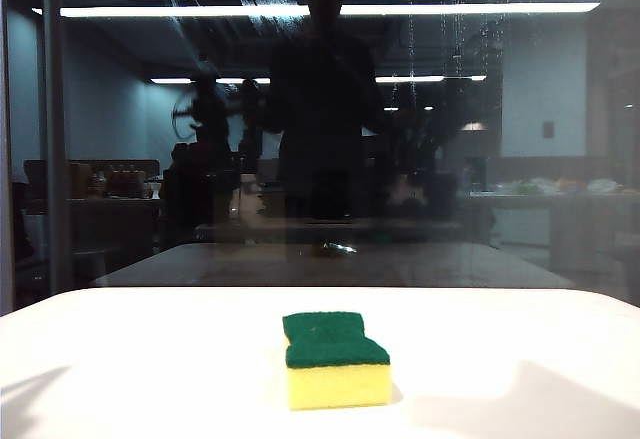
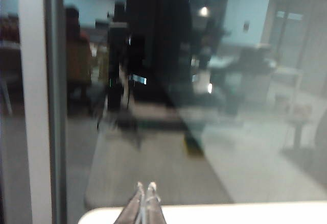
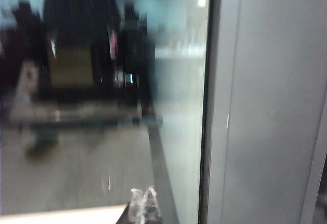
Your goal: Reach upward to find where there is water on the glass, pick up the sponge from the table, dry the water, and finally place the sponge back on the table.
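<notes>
Yellow sponge (image 1: 336, 361) with green top lying untouched mid-counter (image 1: 120, 359), just before the dark glass (image 1: 130, 139); pale water (image 1: 455, 19) streaks high on the pane, toward its right. Left hand (image 2: 145, 187) and right hand (image 3: 143, 192) both pinched closed and empty, tips high above the counter (wrist views blurred). Risk, by judgement: mistaking ceiling-light reflections for water, wiping the wrong patch.

The sponge (image 1: 336, 361) is matt yellow foam under a rough green scouring top, on the smooth white table (image 1: 120, 359); behind it, the glossy glass (image 1: 500, 179).
</notes>
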Action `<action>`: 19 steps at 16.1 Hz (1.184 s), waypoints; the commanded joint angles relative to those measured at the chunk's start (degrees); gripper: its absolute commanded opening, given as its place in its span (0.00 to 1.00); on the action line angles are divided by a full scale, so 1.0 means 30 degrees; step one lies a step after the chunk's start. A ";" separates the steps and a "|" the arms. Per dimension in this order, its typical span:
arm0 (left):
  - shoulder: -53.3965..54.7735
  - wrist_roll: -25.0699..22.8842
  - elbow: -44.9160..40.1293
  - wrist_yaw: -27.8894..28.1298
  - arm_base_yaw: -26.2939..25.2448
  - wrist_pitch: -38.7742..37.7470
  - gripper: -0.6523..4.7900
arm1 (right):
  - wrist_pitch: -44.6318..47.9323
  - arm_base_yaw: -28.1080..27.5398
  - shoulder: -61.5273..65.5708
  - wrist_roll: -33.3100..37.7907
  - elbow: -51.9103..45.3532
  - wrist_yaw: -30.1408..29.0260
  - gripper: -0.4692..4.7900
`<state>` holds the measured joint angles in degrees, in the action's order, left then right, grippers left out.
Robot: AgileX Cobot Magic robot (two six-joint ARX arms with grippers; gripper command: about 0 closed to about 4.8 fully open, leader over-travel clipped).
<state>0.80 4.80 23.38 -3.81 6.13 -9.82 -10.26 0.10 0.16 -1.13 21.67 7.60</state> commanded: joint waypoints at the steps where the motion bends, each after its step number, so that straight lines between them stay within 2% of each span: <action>1: 0.1778 0.0044 0.3512 0.0015 -0.0022 -0.0583 0.11 | -0.1195 -0.0007 0.1005 0.0022 0.3155 0.0146 0.08; 5: 0.6936 0.0044 0.9894 -0.0423 -0.0015 -0.0954 0.11 | -0.1603 0.0007 0.5071 0.0036 0.8626 0.0080 0.08; 7: 1.0010 0.0044 1.3515 -0.0612 -0.0015 -0.1348 0.11 | -0.2215 0.0007 0.8058 0.0146 1.2560 0.0087 0.08; 10: 1.3916 0.0051 1.8396 -0.1333 -0.0015 -0.2317 0.11 | -0.4707 0.0007 1.2539 0.1013 1.8804 0.0058 0.08; 13: 1.7318 0.0051 2.3132 -0.1800 -0.0015 -0.3665 0.11 | -0.5894 0.0007 1.6721 0.1027 2.4247 -0.0831 0.08; 15: 1.9387 0.0044 2.5922 -0.1800 -0.0015 -0.3847 0.11 | -0.6273 0.0007 1.9088 0.1639 2.7219 -0.0976 0.08; 19: 2.2316 -0.0029 2.9150 -0.1807 -0.0022 -0.3883 0.11 | -0.7920 0.0000 2.4145 0.2914 3.3784 -0.2812 0.08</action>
<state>66.98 4.78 109.89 -8.93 6.13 -21.85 -33.36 0.10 71.02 6.83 120.64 0.30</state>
